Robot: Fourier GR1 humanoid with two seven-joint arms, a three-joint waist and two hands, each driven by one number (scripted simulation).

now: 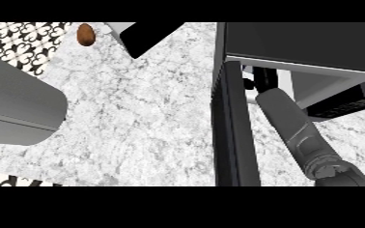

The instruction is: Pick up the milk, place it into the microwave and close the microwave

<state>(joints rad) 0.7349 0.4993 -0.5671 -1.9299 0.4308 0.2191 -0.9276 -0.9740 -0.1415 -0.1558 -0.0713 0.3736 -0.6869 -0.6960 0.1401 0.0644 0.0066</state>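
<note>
Right hand [264,78]: black, up inside the mouth of the microwave [292,43], mostly hidden under the cabinet's front lip. Only a couple of dark finger shapes visible, so cannot tell whether spread, closed or clamped on anything. Right forearm [288,121]: grey, entering from lower right, angled up and left into the opening, running just beside the door.

Milk: not positively identifiable. Closest candidate a narrow white strip [285,84], plain, no label or cap readable, standing immediately right of the hand within the cavity, against a pale grey interior. Contact between hand and strip not resolvable.

Microwave door [231,125]: black, swung fully open, seen edge-on as a long dark slab reaching down toward the lower edge of the view. Microwave top dark, with a lighter band along its front edge.

Counter [143,116]: white-grey marble. Brown oval item [85,34] lying near the top left, well apart from the microwave. Black angular object [151,36] at top centre, identity unclear. Large grey rounded bulk [25,104] at the left edge, identity unclear. Patterned black-and-white tile [28,41] showing at the upper left corner.
</note>
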